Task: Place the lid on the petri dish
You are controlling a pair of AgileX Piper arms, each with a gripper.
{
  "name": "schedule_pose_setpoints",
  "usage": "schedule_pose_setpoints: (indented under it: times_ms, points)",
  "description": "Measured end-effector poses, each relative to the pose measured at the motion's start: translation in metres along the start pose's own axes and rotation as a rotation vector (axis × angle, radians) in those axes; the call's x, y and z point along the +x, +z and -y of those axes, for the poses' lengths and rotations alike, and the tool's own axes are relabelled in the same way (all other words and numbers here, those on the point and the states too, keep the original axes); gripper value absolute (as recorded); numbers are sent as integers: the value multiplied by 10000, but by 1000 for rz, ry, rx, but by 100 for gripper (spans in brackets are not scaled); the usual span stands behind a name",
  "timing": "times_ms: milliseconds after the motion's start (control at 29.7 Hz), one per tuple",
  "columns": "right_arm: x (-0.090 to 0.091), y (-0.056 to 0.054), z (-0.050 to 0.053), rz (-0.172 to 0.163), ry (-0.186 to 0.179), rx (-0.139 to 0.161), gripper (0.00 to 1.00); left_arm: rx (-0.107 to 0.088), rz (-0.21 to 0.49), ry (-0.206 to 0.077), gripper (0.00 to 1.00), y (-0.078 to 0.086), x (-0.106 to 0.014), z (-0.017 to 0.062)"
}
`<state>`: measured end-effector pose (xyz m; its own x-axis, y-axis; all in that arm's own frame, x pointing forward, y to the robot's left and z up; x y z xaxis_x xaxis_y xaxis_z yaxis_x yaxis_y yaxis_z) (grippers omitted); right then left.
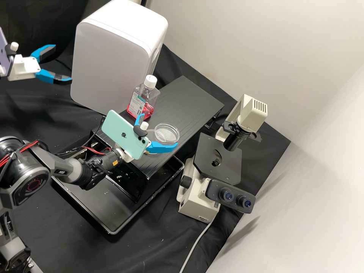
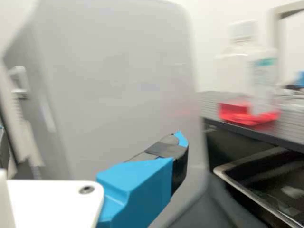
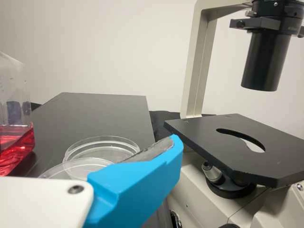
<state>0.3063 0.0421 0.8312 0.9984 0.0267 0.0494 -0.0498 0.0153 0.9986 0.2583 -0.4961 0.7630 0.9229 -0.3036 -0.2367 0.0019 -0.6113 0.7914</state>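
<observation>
A clear petri dish (image 1: 167, 133) (image 3: 102, 147) rests on the black raised platform (image 1: 189, 102), near its front edge. Just beside it, on the gripper's side, a clear lid (image 3: 78, 169) sits between the blue fingers of my right gripper (image 1: 158, 131), its rim against the grey pad of the finger (image 3: 137, 185); the gripper is open. The lid overlaps the dish's near rim. My left gripper (image 1: 62, 63) hangs far off at the back left, open with nothing in it, its finger (image 2: 142, 190) in front of the white box.
A large white box (image 1: 117, 53) stands at the back. A flask of red liquid (image 1: 144, 100) (image 2: 249, 80) stands on the platform behind the dish. A microscope (image 1: 220, 170) with a black stage (image 3: 232, 142) is to the right. A black tray (image 1: 113, 212) lies under the platform.
</observation>
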Motion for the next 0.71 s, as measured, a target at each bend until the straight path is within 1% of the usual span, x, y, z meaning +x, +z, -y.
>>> schedule_pose_setpoints:
  times_ms: [34, 67, 168, 236, 303, 337, 438, 471, 539, 707]
  points:
    - [0, 0, 0, 0, 0, 0, 100, 0, 17, -2, 100, 25, -29, 21]
    - [0, 0, 0, 0, 0, 0, 100, -1, 53, -5, 100, 80, -72, 53]
    - [0, 0, 0, 0, 0, 0, 100, -17, 116, -35, 100, 175, -148, 126]
    - [0, 0, 0, 0, 0, 0, 100, -33, 156, -70, 100, 226, -207, 185]
    - [0, 0, 0, 0, 0, 0, 100, -46, 197, -93, 100, 273, -263, 214]
    - [0, 0, 0, 0, 0, 0, 100, -59, 208, -98, 100, 288, -293, 214]
    - [0, 0, 0, 0, 0, 0, 100, -81, 223, -105, 100, 326, -375, 210]
    - [0, 0, 0, 0, 0, 0, 100, -85, 229, -101, 100, 341, -392, 202]
    - [0, 0, 0, 0, 0, 0, 100, -94, 244, -104, 100, 376, -419, 205]
    - [0, 0, 0, 0, 0, 0, 100, -93, 268, -111, 100, 423, -434, 216]
